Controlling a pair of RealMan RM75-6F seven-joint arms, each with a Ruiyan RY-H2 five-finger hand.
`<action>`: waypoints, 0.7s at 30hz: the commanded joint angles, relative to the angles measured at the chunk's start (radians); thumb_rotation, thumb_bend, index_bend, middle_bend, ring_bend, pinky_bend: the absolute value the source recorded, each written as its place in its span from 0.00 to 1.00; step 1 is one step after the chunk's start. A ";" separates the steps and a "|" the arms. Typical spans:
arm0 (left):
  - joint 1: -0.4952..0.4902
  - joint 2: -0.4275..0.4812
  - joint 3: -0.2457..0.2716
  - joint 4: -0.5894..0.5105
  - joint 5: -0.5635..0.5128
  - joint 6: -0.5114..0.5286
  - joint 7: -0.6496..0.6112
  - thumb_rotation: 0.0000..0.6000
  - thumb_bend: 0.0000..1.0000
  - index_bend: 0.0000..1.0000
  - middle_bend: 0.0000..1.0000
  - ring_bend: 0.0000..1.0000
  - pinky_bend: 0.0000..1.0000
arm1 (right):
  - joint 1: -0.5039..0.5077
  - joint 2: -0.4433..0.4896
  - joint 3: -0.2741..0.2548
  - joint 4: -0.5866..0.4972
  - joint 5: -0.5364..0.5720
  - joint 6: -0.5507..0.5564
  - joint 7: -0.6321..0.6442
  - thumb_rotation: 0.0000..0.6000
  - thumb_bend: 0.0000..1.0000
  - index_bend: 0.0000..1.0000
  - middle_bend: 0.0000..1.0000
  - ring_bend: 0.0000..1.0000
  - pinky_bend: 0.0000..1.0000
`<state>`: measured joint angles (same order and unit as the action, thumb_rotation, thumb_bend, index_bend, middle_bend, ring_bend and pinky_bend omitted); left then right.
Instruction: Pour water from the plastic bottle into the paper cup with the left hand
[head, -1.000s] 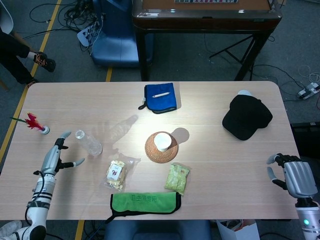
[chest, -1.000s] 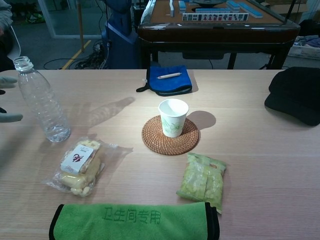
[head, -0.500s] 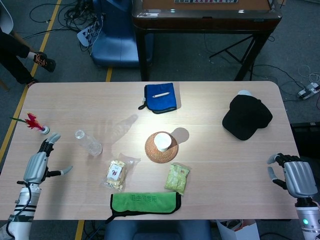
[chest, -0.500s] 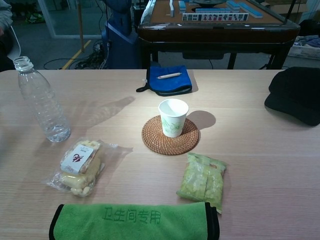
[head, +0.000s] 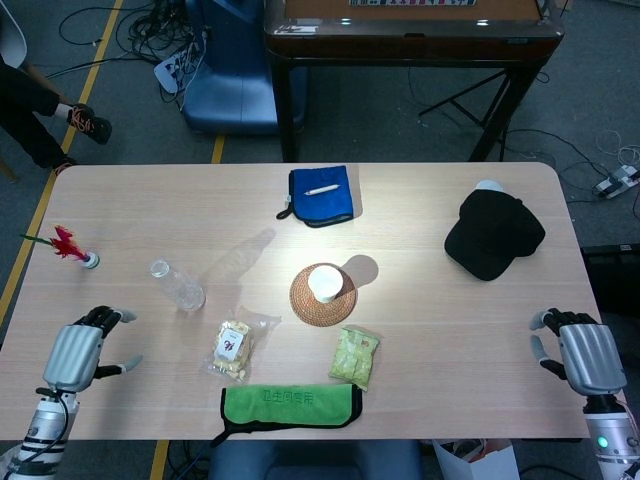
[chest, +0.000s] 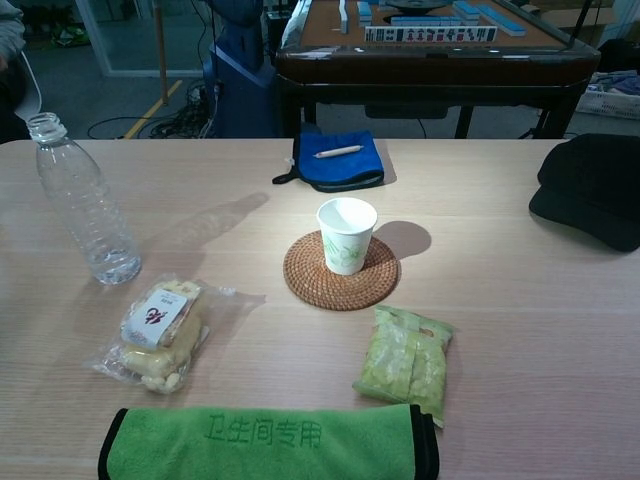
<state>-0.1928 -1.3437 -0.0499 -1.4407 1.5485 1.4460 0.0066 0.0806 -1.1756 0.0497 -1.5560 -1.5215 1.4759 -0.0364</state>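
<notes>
A: Beyond the left hand (head: 72, 356), off its fingers (head: 112, 317), where is the plastic bottle (head: 178, 286)?

B: Upright on the tabletop (head: 420, 200), apart from the fingers, which are spread and hold nothing.

A: And the paper cup (head: 325, 283)?

B: On a woven coaster (head: 322, 296), farther from those fingers than the bottle. The right hand (head: 585, 358) sits at the opposite edge, fingers loosely curled, gripping nothing.

The wooden table (head: 420, 330) carries a woven coaster (head: 323, 294) at centre, green cloth (head: 290, 407) at 6 o'clock, black cap (head: 493, 235) at 2 o'clock, plastic bottle (head: 177, 285) at 9 o'clock.
</notes>
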 joint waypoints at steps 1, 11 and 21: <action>0.017 0.005 0.014 -0.042 -0.013 0.006 0.089 1.00 0.00 0.43 0.46 0.34 0.56 | -0.003 0.004 0.000 -0.003 -0.003 0.008 0.003 1.00 0.44 0.52 0.48 0.50 0.50; 0.040 0.030 -0.005 -0.129 -0.083 0.014 0.192 1.00 0.00 0.45 0.48 0.36 0.60 | -0.007 0.010 0.004 -0.009 -0.005 0.019 0.002 1.00 0.44 0.52 0.48 0.50 0.50; 0.044 0.048 0.003 -0.150 -0.076 0.022 0.303 1.00 0.00 0.46 0.50 0.37 0.61 | -0.009 0.014 0.004 -0.013 -0.008 0.025 -0.005 1.00 0.44 0.52 0.48 0.50 0.50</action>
<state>-0.1505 -1.2983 -0.0477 -1.5878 1.4721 1.4653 0.3032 0.0715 -1.1612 0.0536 -1.5692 -1.5303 1.5011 -0.0416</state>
